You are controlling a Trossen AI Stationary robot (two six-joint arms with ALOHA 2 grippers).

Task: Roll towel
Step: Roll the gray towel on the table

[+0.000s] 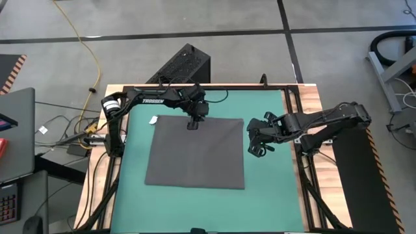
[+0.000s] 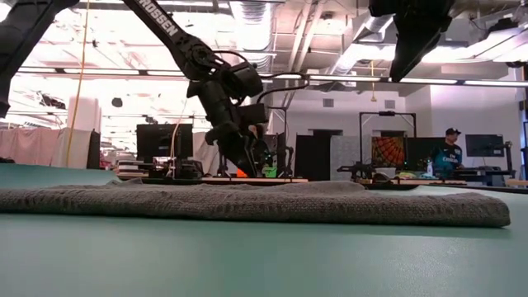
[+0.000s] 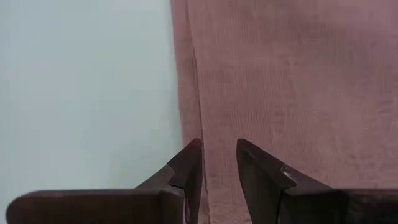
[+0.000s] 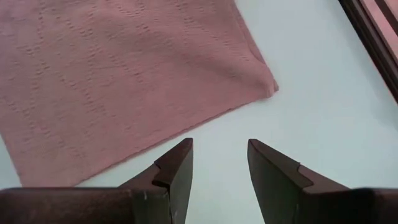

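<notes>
The dark grey towel [image 1: 195, 151] lies spread flat on the green mat [image 1: 266, 188], with its small white tag [image 1: 154, 119] at the far left corner. My left gripper [image 3: 219, 155] slants down at the middle of the towel's far edge [image 1: 193, 122]. It is open by a narrow gap, one finger over the edge and one over the cloth. My right gripper [image 4: 221, 155] hangs open, high above the mat [image 2: 417, 41], just off the towel's right far corner [image 4: 267, 84]. My left gripper stands with its fingertips [image 3: 189, 163] at the towel's far edge [image 3: 186, 112], slanting down from the far side. Whether the tips touch the cloth, I cannot tell. The towel lies flat there, with nothing pinched between the fingers.
The mat has bare green strips on all sides of the towel, widest on the right. Black frame rails [image 1: 300, 162] and a wooden border run along the table's sides. A black box [image 1: 185, 65] stands on the floor beyond the far edge. A person [image 2: 450, 148] stands far off in the room.
</notes>
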